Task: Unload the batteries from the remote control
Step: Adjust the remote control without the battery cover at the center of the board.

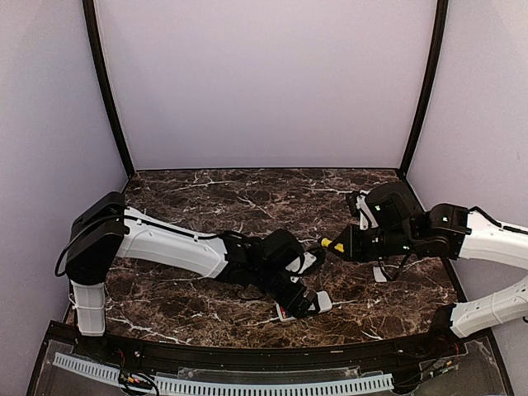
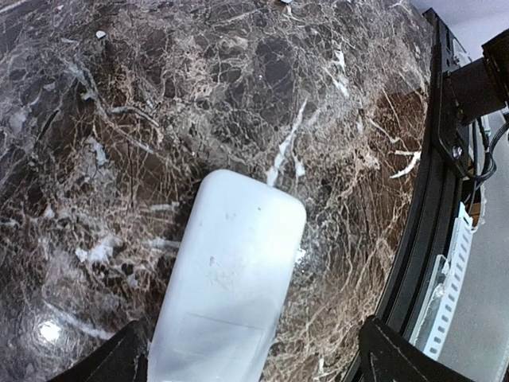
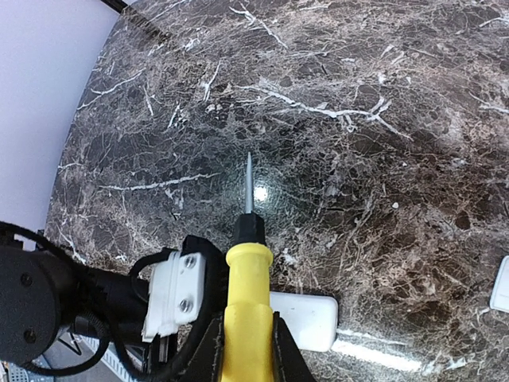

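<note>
The white remote control [image 2: 231, 270] lies flat on the marble near the table's front edge, its smooth back up; it also shows in the top view [image 1: 322, 302]. My left gripper [image 2: 254, 362] is open, with one finger touching the remote's left side and the other well clear on the right. My right gripper [image 3: 246, 338] [image 1: 345, 243] is shut on the yellow-handled screwdriver [image 3: 248, 278], held above the table with its tip pointing left, just right of the left wrist. No batteries are in view. A small red-and-white patch [image 1: 285, 313] under the left gripper is unclear.
The black front rail [image 2: 421, 239] runs close to the remote's right. A small flat white piece [image 3: 501, 284] lies at the right edge of the right wrist view. The left wrist [image 3: 171, 294] sits just beside the screwdriver handle. Dark marble [image 1: 247, 198] stretches behind both arms.
</note>
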`<state>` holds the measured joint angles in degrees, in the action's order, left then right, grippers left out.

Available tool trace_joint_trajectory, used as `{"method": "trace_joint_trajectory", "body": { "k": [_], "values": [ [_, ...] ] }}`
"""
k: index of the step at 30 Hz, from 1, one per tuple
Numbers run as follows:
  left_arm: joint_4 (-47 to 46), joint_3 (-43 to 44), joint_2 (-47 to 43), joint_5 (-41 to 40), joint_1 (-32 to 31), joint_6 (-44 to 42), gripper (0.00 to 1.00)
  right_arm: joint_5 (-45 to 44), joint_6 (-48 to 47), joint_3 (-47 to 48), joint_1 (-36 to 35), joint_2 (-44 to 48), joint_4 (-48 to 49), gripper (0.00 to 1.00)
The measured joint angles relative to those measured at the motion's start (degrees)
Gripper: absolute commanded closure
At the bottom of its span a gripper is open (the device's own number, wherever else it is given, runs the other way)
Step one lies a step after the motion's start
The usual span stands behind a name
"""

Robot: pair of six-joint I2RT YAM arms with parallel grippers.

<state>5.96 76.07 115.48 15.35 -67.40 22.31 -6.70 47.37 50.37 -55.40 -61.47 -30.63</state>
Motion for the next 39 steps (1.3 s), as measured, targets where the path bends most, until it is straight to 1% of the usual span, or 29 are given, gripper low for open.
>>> {"method": "trace_joint_trajectory", "body": {
  "k": [6, 9, 15, 31, 39],
  "values": [
    [5.5, -1.7, -4.1, -11.3, -3.6, -4.8, 0.04, 0.0, -0.2, 0.1, 0.1, -0.1, 0.0, 1.00],
    [8.0, -3.2, -5.0, -14.7, -4.5, -6.1, 0.03, 0.2, -0.2, 0.3, 0.3, -0.7, 0.2, 1.00],
    [11.3, -5.5, -5.0, -18.8, -4.5, -7.0, 0.02, 0.4, -0.4, 0.5, 0.3, -1.7, 0.6, 1.00],
    [14.8, -5.4, -4.8, -30.6, -4.2, -4.6, 0.01, 0.5, -0.4, 1.4, 0.4, -2.1, 0.7, 1.00],
    [12.3, -2.7, -3.1, -31.2, -0.9, -1.5, 0.01, 0.9, -0.3, 1.4, 0.5, -2.3, 0.5, 1.00]
  ]
}}
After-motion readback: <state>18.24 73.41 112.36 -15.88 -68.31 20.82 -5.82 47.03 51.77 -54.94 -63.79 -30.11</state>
